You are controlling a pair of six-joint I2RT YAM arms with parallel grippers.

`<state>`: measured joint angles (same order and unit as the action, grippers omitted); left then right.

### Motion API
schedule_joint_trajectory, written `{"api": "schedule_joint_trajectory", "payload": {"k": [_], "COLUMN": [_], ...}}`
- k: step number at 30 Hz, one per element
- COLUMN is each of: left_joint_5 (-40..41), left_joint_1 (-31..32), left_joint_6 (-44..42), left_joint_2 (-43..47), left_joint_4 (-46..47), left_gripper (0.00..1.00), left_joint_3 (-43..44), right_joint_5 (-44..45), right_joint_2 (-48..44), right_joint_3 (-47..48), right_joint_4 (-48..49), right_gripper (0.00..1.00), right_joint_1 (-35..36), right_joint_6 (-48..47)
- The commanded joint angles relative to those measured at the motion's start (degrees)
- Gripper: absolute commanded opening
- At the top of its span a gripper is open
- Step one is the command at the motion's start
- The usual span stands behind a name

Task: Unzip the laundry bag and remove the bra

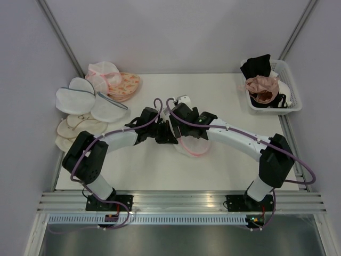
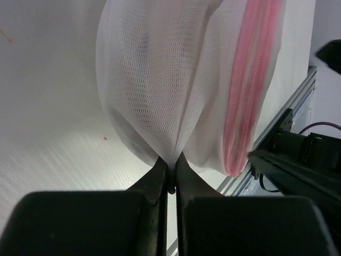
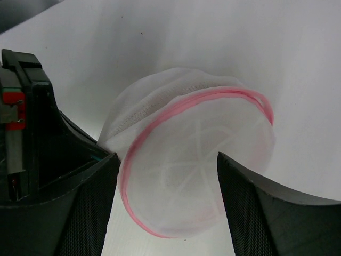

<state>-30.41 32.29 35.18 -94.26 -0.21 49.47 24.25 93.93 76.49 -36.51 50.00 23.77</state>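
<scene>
Our left hand (image 2: 169,162) is pinched tight on a fold of the laundry bag (image 2: 160,80) in the middle of the surface (image 1: 224,101), the right hand (image 3: 168,160) hangs wide open over it, and since that mesh looks light and floppy, we'd grab the stiffer pink zipper rim (image 3: 160,120).

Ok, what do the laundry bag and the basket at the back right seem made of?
The laundry bag: fine white mesh fabric, probably synthetic, translucent with a visible open weave; it folds softly. Its zipper rim: pink woven tape, matte. The basket: likely rigid white plastic, with slotted walls.
</scene>
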Motion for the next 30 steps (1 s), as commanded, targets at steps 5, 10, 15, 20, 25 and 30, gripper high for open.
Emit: {"api": "schedule_joint_trajectory", "payload": {"k": [5,10,15,20,25,30], "left_joint_5": [-2.98,-1.67,0.53,1.76,2.2,1.67], "left_joint_1": [0.31,0.23,0.23,-0.12,-0.48,-0.48], "left_joint_6": [2.17,1.39,0.16,-0.46,-0.55,-0.29], "left_joint_2": [6.36,8.3,8.3,7.95,8.65,8.57], "left_joint_4": [4.6,2.76,0.56,-1.37,-2.43,-2.43], "left_gripper": [0.02,0.02,0.02,0.02,0.02,0.02], "left_joint_3": [-0.78,-1.05,-1.48,-2.97,-3.59,-3.68], "right_joint_5": [0.97,11.42,18.46,21.53,28.64,10.58], "right_joint_2": [2.75,3.37,-4.18,-10.77,-12.9,-18.85], "right_joint_3": [2.35,3.41,-2.12,-7.92,-9.17,-10.82], "right_joint_4": [2.06,-5.23,-9.98,-14.01,-20.51,-10.02], "right_gripper": [0.79,0.76,0.78,0.78,0.81,0.78], "right_joint_1": [-0.16,-0.16,-0.86,-4.9,-8.95,-10.01], "right_joint_6": [1.45,5.75,10.24,11.82,14.62,4.12]}}
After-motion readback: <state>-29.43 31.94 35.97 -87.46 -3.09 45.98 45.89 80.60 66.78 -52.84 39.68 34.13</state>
